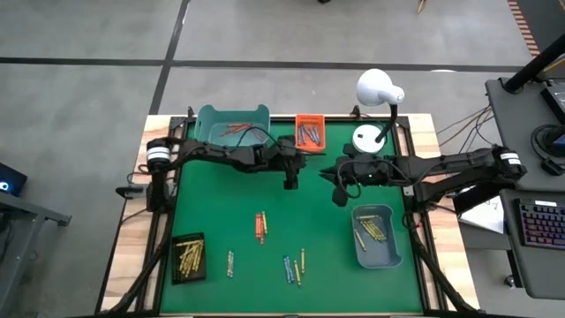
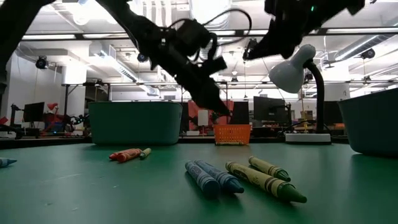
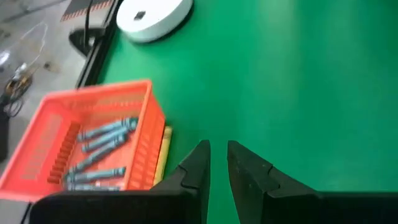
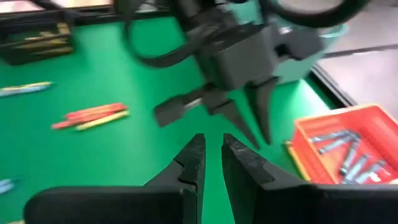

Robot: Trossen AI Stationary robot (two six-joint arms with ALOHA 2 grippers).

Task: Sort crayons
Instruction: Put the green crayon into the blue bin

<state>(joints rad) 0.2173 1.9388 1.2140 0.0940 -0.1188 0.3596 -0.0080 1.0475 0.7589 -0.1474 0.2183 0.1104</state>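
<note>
Loose crayons lie flat on the green mat: an orange-red pair (image 1: 260, 227), a pale one (image 1: 230, 262), and blue and yellow-green ones (image 1: 294, 266) near the front edge. A yellow crayon (image 3: 163, 152) lies against the orange tray (image 1: 309, 131), which holds blue-grey crayons. My left gripper (image 1: 290, 183) hangs over the mat just in front of that tray. Its fingers (image 3: 217, 146) stand a narrow gap apart with nothing between them. My right gripper (image 1: 339, 199) hovers close to its right, equally narrow and holding nothing (image 4: 213, 138).
A teal bin (image 1: 231, 124) with red crayons stands at the back left. A grey-blue bin (image 1: 378, 237) with yellow-green crayons is at the right. A black tray (image 1: 188, 257) of gold crayons is at the front left. A white lamp (image 1: 378, 88) stands at the back right.
</note>
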